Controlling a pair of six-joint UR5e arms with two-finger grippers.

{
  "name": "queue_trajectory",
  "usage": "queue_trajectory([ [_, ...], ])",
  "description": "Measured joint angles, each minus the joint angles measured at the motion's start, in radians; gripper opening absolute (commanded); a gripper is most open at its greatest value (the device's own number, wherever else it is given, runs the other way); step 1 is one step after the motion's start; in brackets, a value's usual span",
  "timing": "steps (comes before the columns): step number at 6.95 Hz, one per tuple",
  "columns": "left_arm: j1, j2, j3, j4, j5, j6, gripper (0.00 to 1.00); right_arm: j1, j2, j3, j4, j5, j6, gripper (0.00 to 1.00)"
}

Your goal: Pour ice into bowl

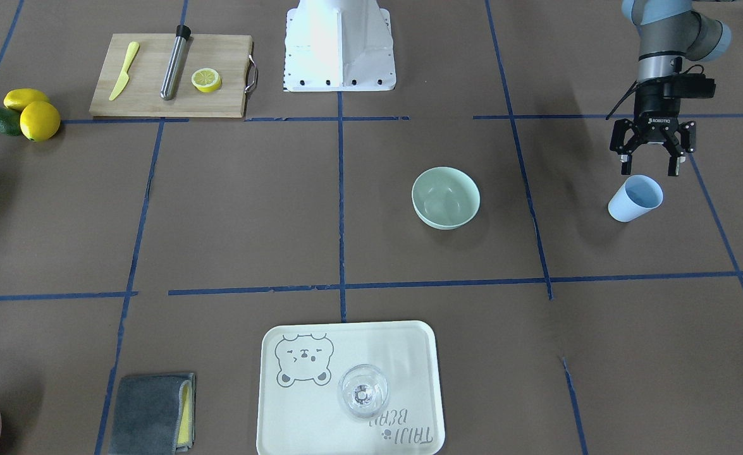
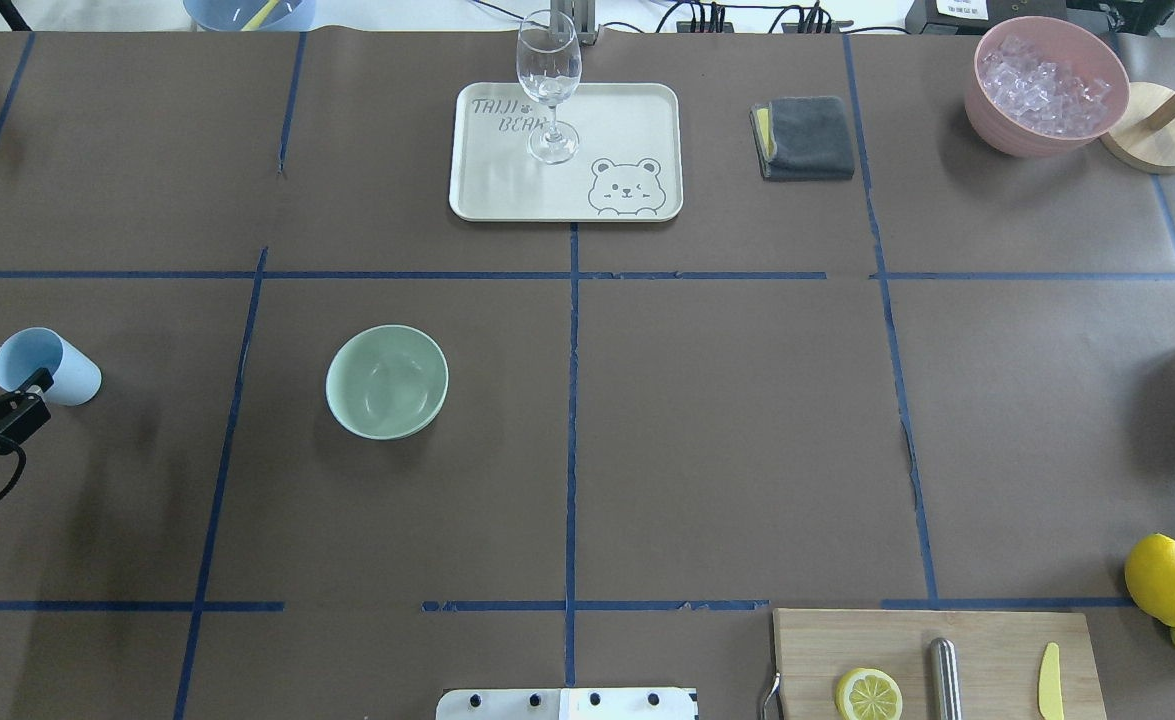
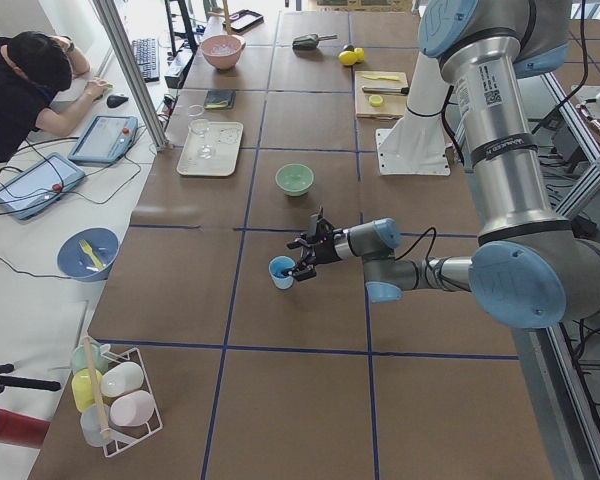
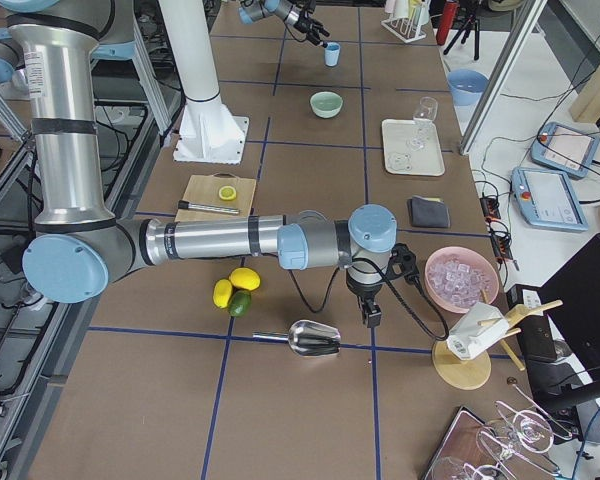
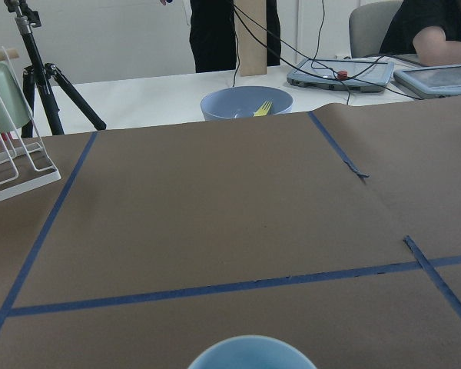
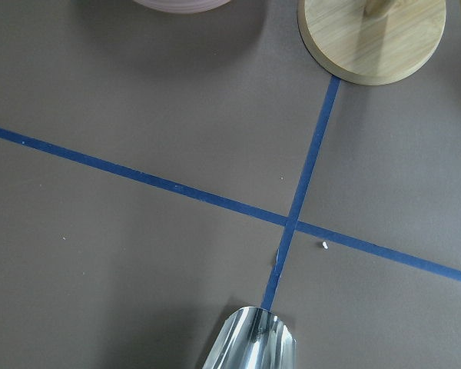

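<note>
The pale mint-green bowl (image 1: 446,197) (image 2: 387,381) stands upright and looks empty, left of the table's middle line in the overhead view. My left gripper (image 1: 650,169) (image 3: 305,258) is open, low over the table, right behind a pale blue cup (image 1: 635,198) (image 2: 47,365). The cup's rim shows at the bottom of the left wrist view (image 5: 250,354). No clear little cubes show in the cup or bowl; the ice is in the pink container. My right gripper (image 4: 370,315) hangs over a metal scoop (image 4: 315,340) (image 6: 250,346); it is open.
A pink container of crushed-looking ice (image 2: 1045,85) and a wooden stand (image 2: 1152,140) are far right. A tray (image 2: 487,190) with a clear glass (image 2: 549,90) and a grey cloth (image 2: 804,137) are at the far edge. A cutting board (image 2: 987,640) and lemons (image 2: 1164,578) are near right.
</note>
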Motion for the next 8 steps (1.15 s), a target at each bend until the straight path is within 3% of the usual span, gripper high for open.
queue_trajectory([
  [3, 0.060, -0.028, 0.067, 0.003, 0.091, -0.073, 1.00, 0.001, -0.014, 0.000, 0.023, -0.001, 0.001, 1.00],
  [8, 0.063, -0.128, 0.177, 0.003, 0.130, -0.066, 1.00, 0.004, -0.016, 0.000, 0.025, -0.002, 0.002, 1.00],
])
